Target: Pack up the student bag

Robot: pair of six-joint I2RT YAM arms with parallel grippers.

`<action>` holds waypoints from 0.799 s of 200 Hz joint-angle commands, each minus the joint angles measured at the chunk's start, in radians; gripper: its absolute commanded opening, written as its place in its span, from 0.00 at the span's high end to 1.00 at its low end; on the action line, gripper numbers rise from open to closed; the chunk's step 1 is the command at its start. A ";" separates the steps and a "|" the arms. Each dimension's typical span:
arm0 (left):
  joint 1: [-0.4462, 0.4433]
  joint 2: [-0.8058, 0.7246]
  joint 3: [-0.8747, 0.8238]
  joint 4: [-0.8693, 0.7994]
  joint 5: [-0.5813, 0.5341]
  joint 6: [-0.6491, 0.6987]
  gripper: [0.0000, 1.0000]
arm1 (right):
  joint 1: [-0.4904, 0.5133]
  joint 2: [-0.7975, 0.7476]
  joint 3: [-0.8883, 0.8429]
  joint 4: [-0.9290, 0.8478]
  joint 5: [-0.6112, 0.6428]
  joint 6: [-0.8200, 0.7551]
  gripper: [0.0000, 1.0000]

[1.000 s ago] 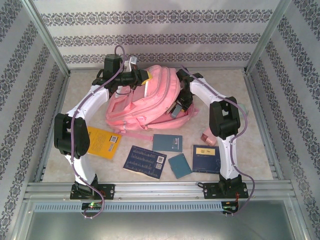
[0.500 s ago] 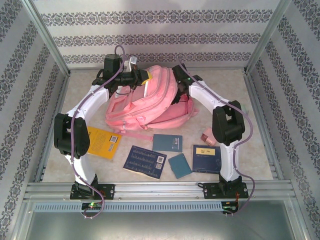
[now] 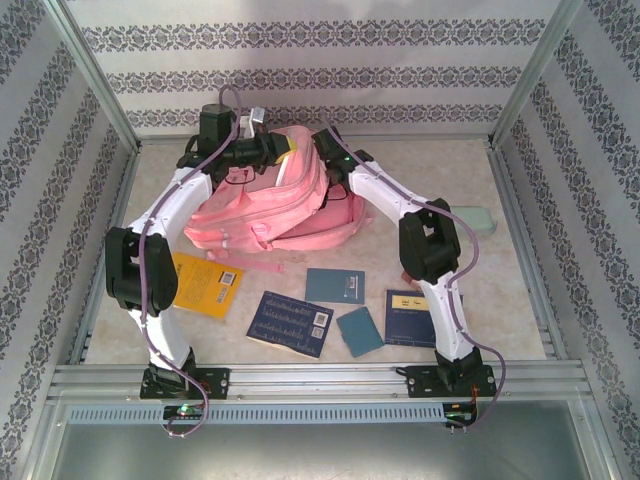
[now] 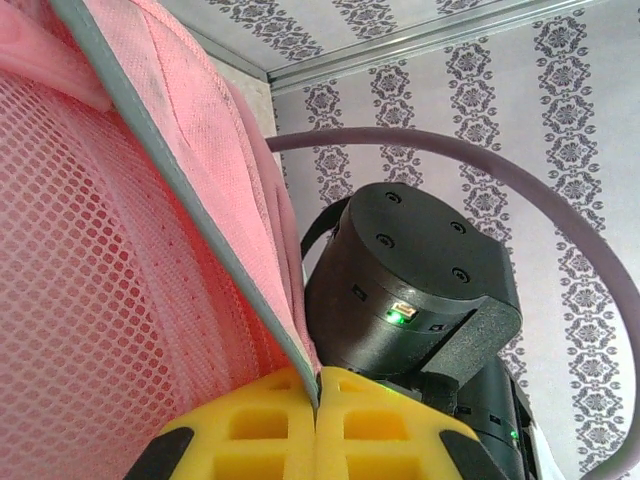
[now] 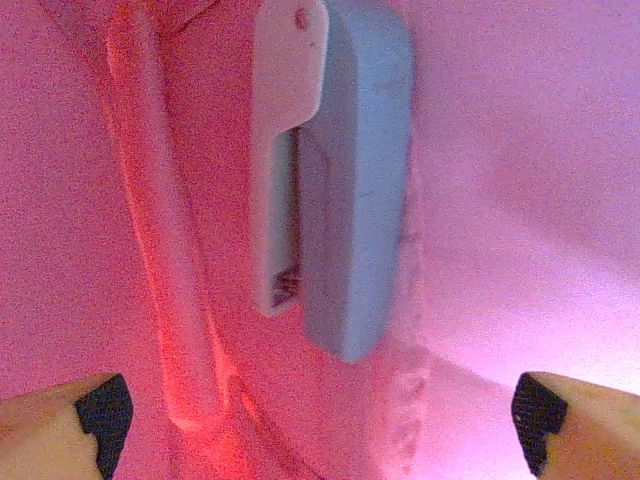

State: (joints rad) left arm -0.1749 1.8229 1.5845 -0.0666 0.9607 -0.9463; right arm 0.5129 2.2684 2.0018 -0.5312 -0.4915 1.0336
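The pink student bag (image 3: pixel 255 205) lies at the middle back of the table, its top raised. My left gripper (image 3: pixel 289 150) is shut on the bag's grey-trimmed upper edge; in the left wrist view the yellow pads (image 4: pixel 250 430) pinch that trim (image 4: pixel 200 210) beside pink mesh (image 4: pixel 110 300). My right arm (image 3: pixel 400 205) reaches into the bag's opening from the right. In the right wrist view my right gripper (image 5: pixel 322 420) stands open inside the pink lining (image 5: pixel 520 150). A blue-grey box-shaped item (image 5: pixel 355 180) with a white part lies loose ahead of its fingertips (image 5: pixel 100 410).
Books lie on the table in front of the bag: a yellow one (image 3: pixel 205 283), a dark blue one (image 3: pixel 292 322), two teal ones (image 3: pixel 335 285) (image 3: pixel 359 331) and a navy one (image 3: pixel 412 317). A pale green item (image 3: pixel 472 220) sits at the right. A black arm joint (image 4: pixel 410 290) is close behind the bag's edge.
My right arm has pushed left and deeper into the bag and its jaws have opened wide, leaving the blue-grey item inside. The bag has shifted left. The left gripper keeps its hold.
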 commanded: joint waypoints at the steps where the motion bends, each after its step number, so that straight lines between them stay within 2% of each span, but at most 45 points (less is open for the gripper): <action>1: 0.018 -0.044 0.071 0.177 0.072 -0.012 1.00 | 0.015 -0.131 0.068 -0.193 0.144 -0.170 0.02; 41: 0.079 -0.048 0.039 0.275 0.078 -0.088 1.00 | -0.008 -0.217 0.211 -0.565 0.476 -0.339 0.02; 64: 0.084 -0.050 0.034 0.274 0.077 -0.089 1.00 | -0.064 -0.316 0.135 -0.581 0.468 -0.388 0.02; 81: 0.084 -0.050 0.021 0.276 0.074 -0.095 1.00 | -0.090 -0.469 -0.081 -0.388 0.492 -0.385 0.02; 91: 0.083 -0.051 0.013 0.272 0.071 -0.094 1.00 | -0.139 -0.544 -0.208 -0.282 0.410 -0.351 0.02; 101: 0.082 -0.051 0.005 0.266 0.066 -0.092 1.00 | -0.191 -0.584 -0.280 -0.250 0.339 -0.308 0.02; 136: 0.064 -0.054 -0.020 0.238 0.052 -0.078 1.00 | -0.227 -0.637 -0.339 -0.473 0.401 -0.390 0.02; 160: 0.042 -0.050 -0.026 0.200 0.043 -0.052 1.00 | -0.242 -0.664 -0.425 -0.655 0.496 -0.345 0.02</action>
State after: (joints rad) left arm -0.1123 1.8221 1.5482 0.0734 1.0103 -1.0286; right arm 0.2710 1.6352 1.6592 -0.9657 -0.0818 0.6823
